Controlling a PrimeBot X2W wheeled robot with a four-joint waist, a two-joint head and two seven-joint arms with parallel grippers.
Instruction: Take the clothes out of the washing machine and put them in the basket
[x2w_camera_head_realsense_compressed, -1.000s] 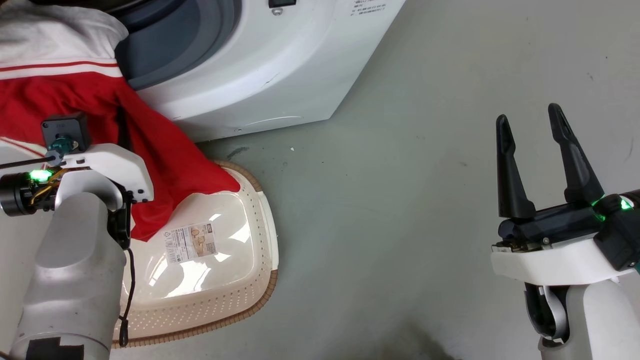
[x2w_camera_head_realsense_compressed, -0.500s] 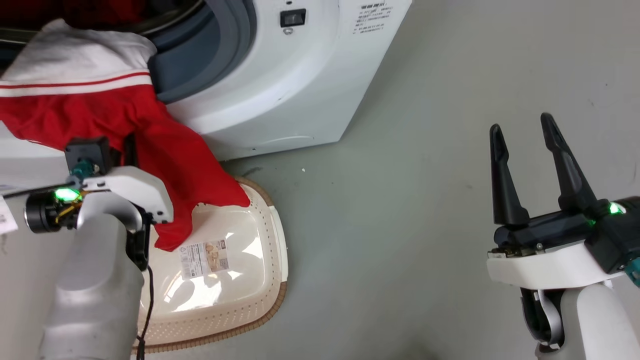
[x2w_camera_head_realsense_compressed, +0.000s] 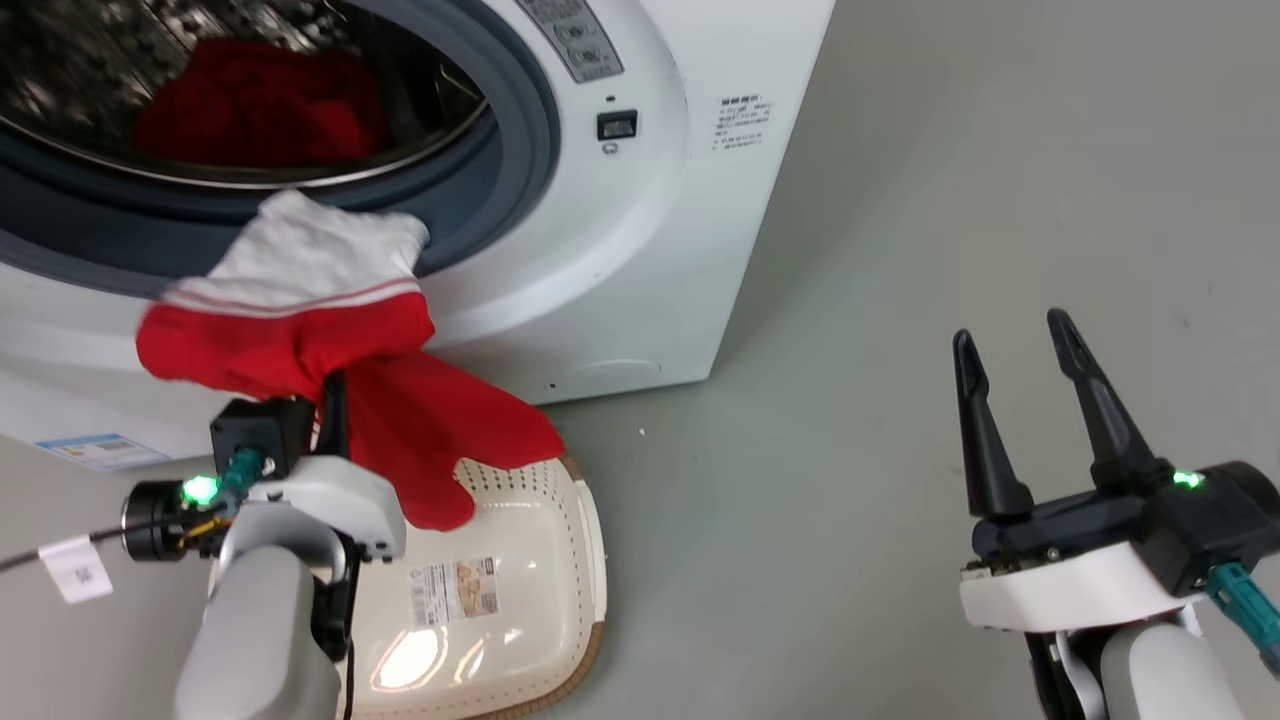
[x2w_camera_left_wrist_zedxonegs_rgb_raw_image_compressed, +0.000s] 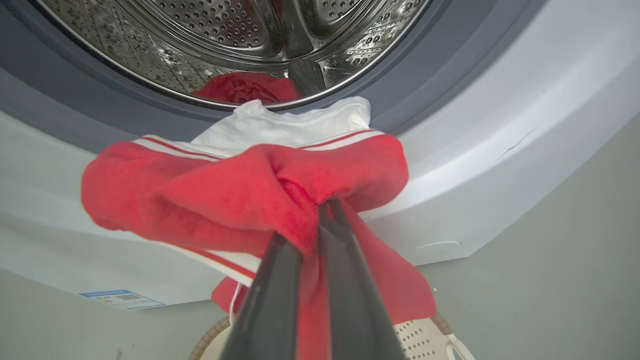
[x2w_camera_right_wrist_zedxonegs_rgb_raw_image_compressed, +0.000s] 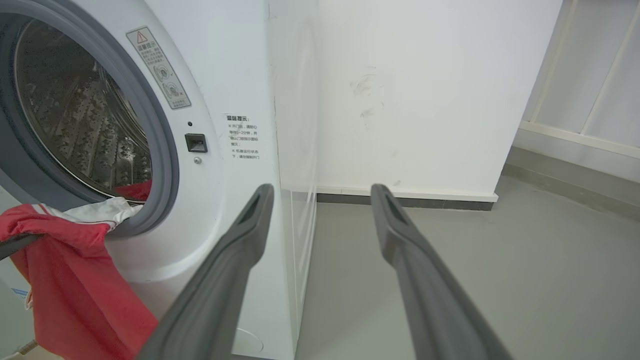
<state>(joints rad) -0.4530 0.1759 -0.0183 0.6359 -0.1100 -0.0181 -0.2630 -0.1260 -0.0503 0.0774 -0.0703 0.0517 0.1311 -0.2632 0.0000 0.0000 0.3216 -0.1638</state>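
The washing machine (x2w_camera_head_realsense_compressed: 640, 250) stands with its porthole open. One of the clothes, a red garment with a white striped band (x2w_camera_head_realsense_compressed: 300, 340), hangs out over the grey rim. My left gripper (x2w_camera_left_wrist_zedxonegs_rgb_raw_image_compressed: 325, 210) is shut on its red fabric, just above the basket (x2w_camera_head_realsense_compressed: 540, 610). The garment's lower end droops onto the basket's far rim. A second red garment (x2w_camera_head_realsense_compressed: 260, 105) lies inside the steel drum. My right gripper (x2w_camera_head_realsense_compressed: 1010, 332) is open and holds nothing, over bare floor well to the right of the machine. From the right wrist, the right gripper (x2w_camera_right_wrist_zedxonegs_rgb_raw_image_compressed: 321, 192) points at the machine's right front corner (x2w_camera_right_wrist_zedxonegs_rgb_raw_image_compressed: 235, 75).
A paper label (x2w_camera_head_realsense_compressed: 458, 590) lies on the basket's floor. Grey floor (x2w_camera_head_realsense_compressed: 850, 300) stretches right of the machine. A white wall (x2w_camera_right_wrist_zedxonegs_rgb_raw_image_compressed: 410, 100) with a dark skirting rises behind it. A cable with a white tag (x2w_camera_head_realsense_compressed: 75, 570) trails from my left wrist.
The head camera has tilted up, bringing the drum into view. My left gripper has shut on the garment, which now hangs more bunched from the rim. The right gripper stays open.
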